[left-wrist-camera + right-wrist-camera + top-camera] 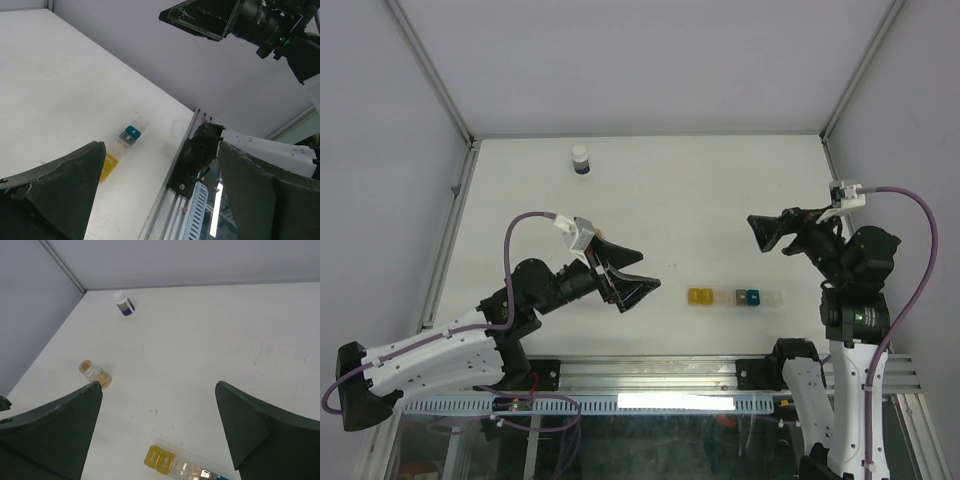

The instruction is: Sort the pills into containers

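The containers (735, 298) form a short row near the table's front edge: yellow at the left, clear ones, then teal (752, 297). They also show in the left wrist view (125, 145) and at the bottom of the right wrist view (175, 466), where the clear boxes seem to hold tan bits. My left gripper (648, 272) is open and empty, hovering left of the row. My right gripper (758, 235) is open and empty, raised behind the row's right end. No loose pills show.
A white bottle with a dark blue band (580, 160) stands at the back left. A small clear vial with an orange cap (94, 373) stands on the table left of the row; my left gripper hides it in the top view. A metal rail (650, 375) runs along the front.
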Motion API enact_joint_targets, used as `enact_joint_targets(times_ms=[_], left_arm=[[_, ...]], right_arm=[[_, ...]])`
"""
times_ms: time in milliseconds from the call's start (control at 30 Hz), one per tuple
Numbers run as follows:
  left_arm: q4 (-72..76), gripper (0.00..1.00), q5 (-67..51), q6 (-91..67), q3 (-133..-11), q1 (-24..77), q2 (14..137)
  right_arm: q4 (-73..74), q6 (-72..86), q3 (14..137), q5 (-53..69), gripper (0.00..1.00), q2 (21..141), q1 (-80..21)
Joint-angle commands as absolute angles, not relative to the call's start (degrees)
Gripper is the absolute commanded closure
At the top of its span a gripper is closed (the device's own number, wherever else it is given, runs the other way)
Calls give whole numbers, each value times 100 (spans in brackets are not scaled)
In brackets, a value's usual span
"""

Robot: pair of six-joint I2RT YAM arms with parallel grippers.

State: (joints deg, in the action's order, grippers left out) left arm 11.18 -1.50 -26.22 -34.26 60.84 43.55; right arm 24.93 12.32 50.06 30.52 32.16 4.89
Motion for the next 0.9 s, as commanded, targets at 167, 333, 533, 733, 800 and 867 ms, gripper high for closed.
enact_joint_targets(times_ms=[167, 333, 533, 733, 800, 867], left_arm=[[2618, 1, -554, -2568, -3003, 6161, 4478], [2995, 1, -696, -2477, -2876, 6161, 4680], [3124, 1, -614, -2393, -2791, 6160, 4961], [3141, 1, -339, -2048, -2746, 6161, 5132], [3222, 1, -322, -1941, -2731, 6161, 5208], [3381, 1, -353, -1817, -2687, 6161, 5316]], right_arm=[[1785, 1397, 4830, 3805, 0, 2744, 754], [1480, 991, 4437, 4015, 0, 2587, 798], [1904, -404, 4469, 4653, 0, 2971, 795], [3021, -2038, 4904, 6398, 0, 4043, 734], [2928, -2056, 4860, 6544, 0, 4277, 685], [2850, -2207, 4826, 6664, 0, 4502, 664]])
